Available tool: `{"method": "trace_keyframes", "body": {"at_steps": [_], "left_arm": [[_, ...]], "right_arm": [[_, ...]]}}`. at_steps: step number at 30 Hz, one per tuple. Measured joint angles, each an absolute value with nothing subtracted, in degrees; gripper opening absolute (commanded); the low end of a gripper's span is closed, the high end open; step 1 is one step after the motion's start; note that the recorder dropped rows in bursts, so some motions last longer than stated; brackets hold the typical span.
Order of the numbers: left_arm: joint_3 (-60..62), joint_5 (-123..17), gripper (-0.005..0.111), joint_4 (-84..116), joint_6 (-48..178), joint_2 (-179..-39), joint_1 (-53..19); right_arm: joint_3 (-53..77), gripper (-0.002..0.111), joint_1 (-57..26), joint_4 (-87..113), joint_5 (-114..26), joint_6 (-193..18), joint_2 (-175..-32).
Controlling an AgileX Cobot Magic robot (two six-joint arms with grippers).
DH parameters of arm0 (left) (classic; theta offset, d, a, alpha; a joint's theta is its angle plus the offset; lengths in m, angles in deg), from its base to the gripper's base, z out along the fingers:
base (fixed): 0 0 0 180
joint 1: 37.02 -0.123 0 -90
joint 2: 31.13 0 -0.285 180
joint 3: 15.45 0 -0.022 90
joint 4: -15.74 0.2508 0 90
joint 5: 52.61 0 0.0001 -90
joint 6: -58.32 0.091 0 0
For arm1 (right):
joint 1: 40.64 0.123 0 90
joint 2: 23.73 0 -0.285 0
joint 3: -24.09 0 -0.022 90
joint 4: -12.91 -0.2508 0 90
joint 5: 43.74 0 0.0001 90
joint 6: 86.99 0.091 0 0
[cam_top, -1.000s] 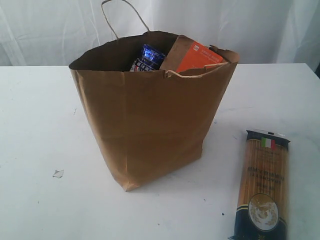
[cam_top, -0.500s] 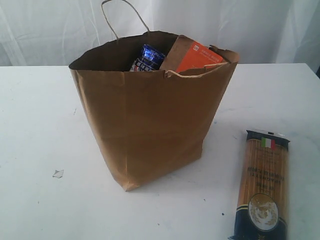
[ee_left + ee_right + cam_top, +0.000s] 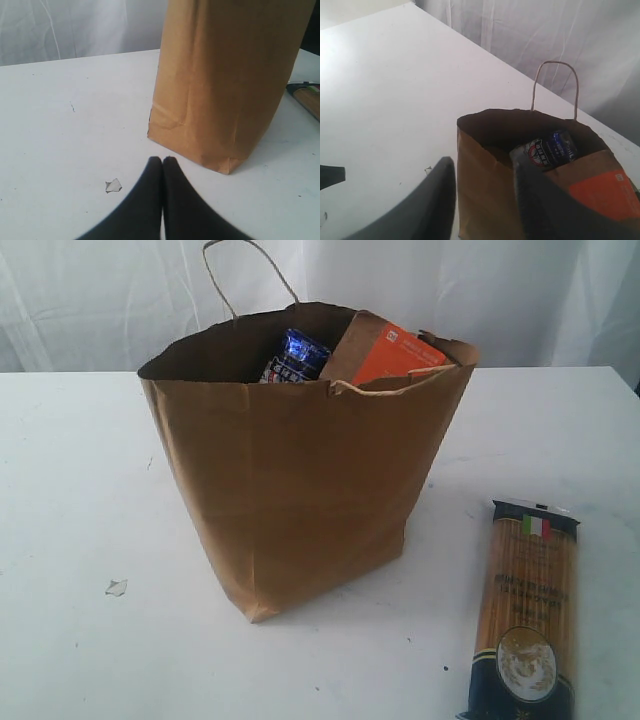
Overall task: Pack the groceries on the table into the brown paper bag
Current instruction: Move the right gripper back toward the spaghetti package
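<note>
Scanning from the left edge of the table (image 3: 70,490), I found the left gripper (image 3: 162,161) pinched fully closed on nothing, low over the front left part, with a torn paper scrap (image 3: 114,185) just ahead of it. My worry there was a careless sweep: it pointed at the foot of the brown paper bag (image 3: 300,490), and a shove would likely slide or topple so light a thing.

The right gripper (image 3: 484,161) hung in front of the bag, higher than its mouth, jaws parted and empty as far as I could tell. One grocery was left out: the long spaghetti pack (image 3: 525,620), lying flat near the front edge toward the right corner, well apart from the bag. I judged it the awkward one. Flat on the table it offered little to pinch, and its length could catch the ragged rim or the near handle (image 3: 385,388) drooped over it, dragging the bag over.

Inside, a small blue-white pack (image 3: 297,355) stood left of the brown pouch with orange label (image 3: 395,355), which leaned in the right corner. Anything deeper was hidden.
</note>
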State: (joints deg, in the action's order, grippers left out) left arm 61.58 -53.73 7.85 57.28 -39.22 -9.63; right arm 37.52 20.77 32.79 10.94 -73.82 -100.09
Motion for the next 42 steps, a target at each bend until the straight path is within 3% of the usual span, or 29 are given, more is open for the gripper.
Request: {"method": "trace_keyframes", "body": {"at_steps": [23, 42], "left_arm": [[61.58, -53.73, 0.000, 7.85, 57.28, -39.22, -9.63], [61.58, -53.73, 0.000, 7.85, 57.28, -39.22, -9.63]], "right_arm": [[30.26, 0.037, 21.57, 39.91, 14.76, -63.38, -95.67], [1.56, 0.037, 21.57, 49.03, 24.84, -44.22, -70.77]]}}
